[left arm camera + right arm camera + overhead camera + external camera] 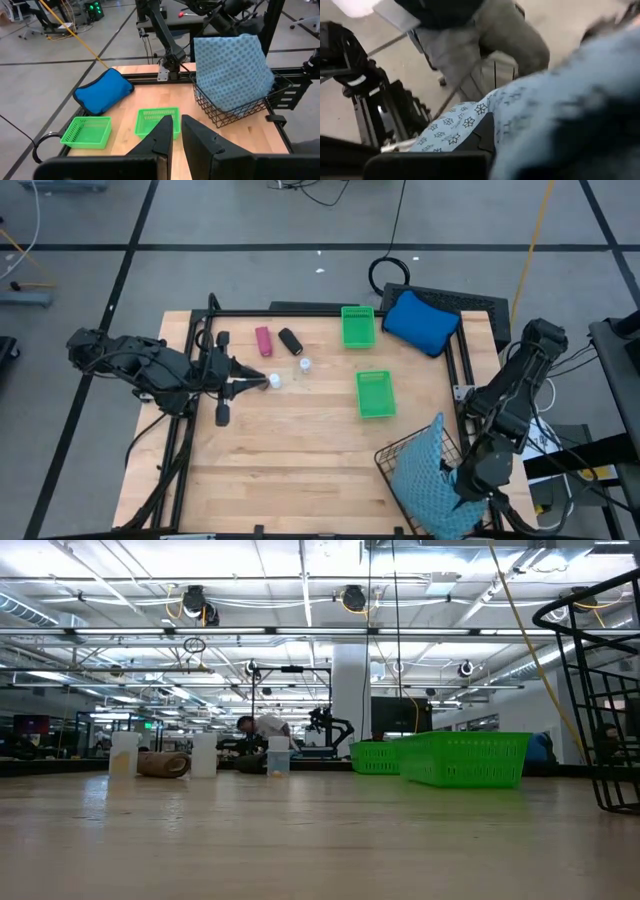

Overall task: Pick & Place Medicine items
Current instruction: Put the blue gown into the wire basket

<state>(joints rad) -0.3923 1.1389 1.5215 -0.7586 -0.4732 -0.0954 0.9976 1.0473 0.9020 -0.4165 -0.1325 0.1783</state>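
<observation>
Nearly closed high above the table, the left gripper (262, 381) holds nothing, right gripper (462, 488) clamped shut at the basket (400, 463).

arms: black, jointed | cables: black, trailing | left end effector (262, 382): two dark wedge fingers

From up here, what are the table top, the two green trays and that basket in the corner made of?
The table top looks like pale wood: plank seams and grain show, with a dull finish. The green trays seem to be moulded plastic, judging by the bright even colour and latticed walls. The basket is thin dark wire, probably coated metal, in an open grid; a patterned blue cloth sits in it.
</observation>
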